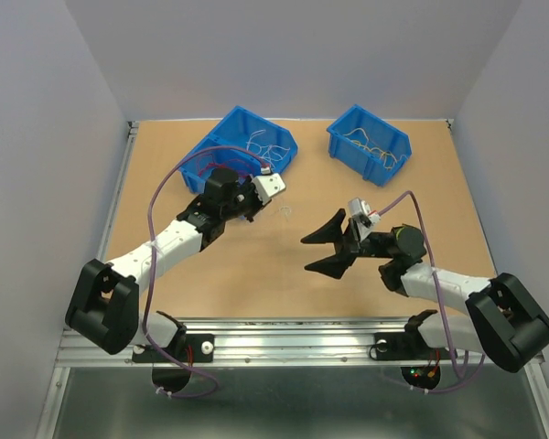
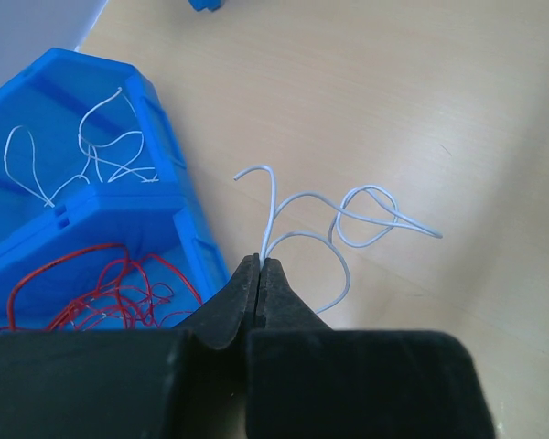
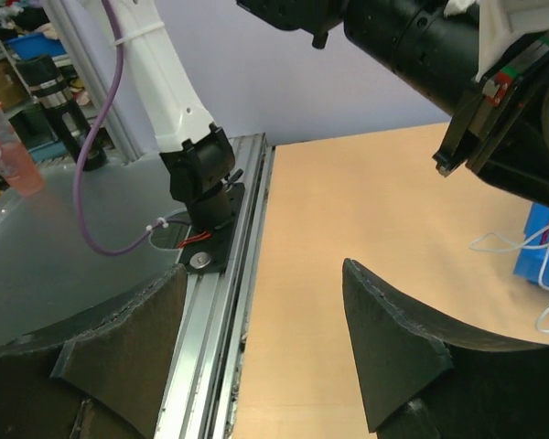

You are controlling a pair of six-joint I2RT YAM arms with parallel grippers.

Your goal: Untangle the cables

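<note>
Cables: one white cable (image 2: 274,201) is pinched partway along in the left gripper (image 2: 259,267), jaws fully closed on it, hanging over the bare table (image 1: 256,265) just beside the left blue bin (image 2: 165,206). From the tips it runs forward, then curls off to the right in the wrist view, with a small loop near the free end. Long axis is roughly left to right, pointing away from the bin toward mid-table. It looks separate from the others. Red cables (image 2: 110,283) sit in the bin's near compartment and more white cables (image 2: 101,146) in the far one. The second bin (image 1: 352,155) holds pale wires too. Right gripper (image 1: 307,254) hovers with jaws wide apart, holding nothing, well apart from the strand but on the side its free end points to. Judgement: if a second grip is needed, the right arm takes the free end.
</note>
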